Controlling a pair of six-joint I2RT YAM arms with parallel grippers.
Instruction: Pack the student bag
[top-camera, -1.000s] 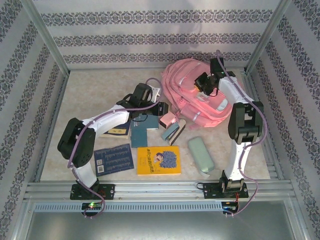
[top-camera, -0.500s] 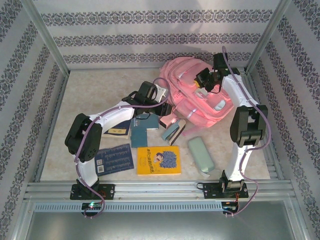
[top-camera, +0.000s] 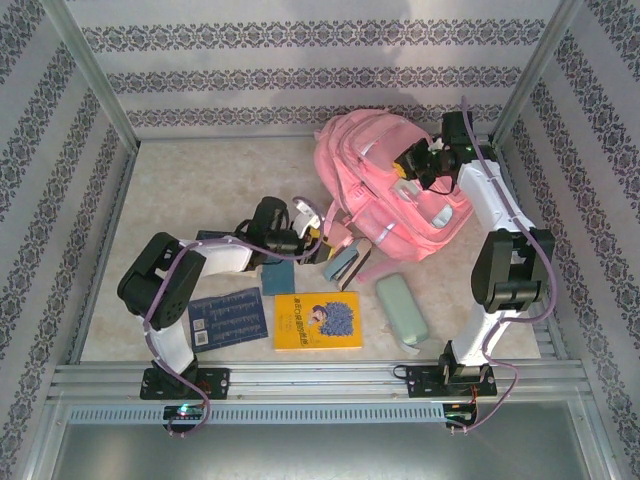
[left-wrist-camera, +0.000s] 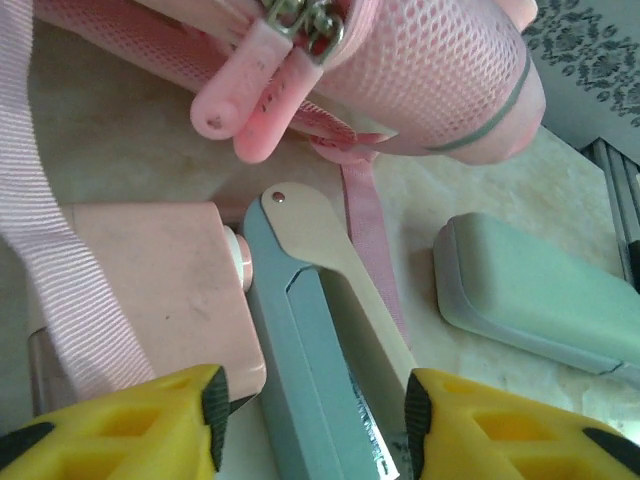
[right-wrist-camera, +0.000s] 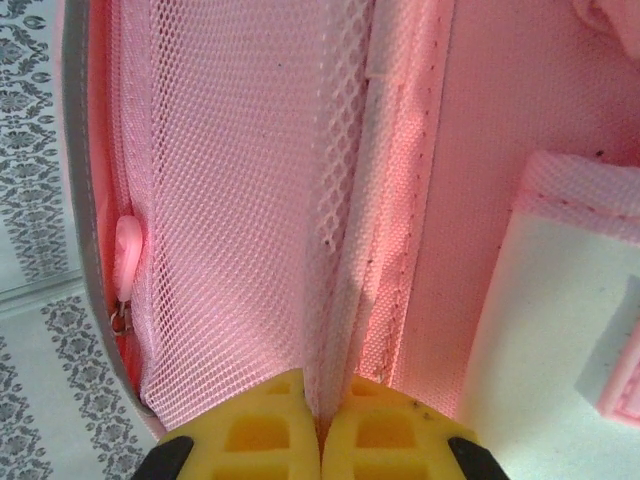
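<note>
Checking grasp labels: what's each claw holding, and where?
Right claw pinches the student bag by a mesh fold; left claw open over the stapler, holding nothing.

Lab cell: aluminium frame (top-camera: 95, 80), wallpapered walls (top-camera: 300, 60)

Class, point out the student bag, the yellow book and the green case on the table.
student bag (top-camera: 365, 175), top external view, on its pink front panel.
yellow book (top-camera: 317, 321), top external view, middle of its cover.
green case (top-camera: 401, 307), top external view, middle of its lid.
</note>
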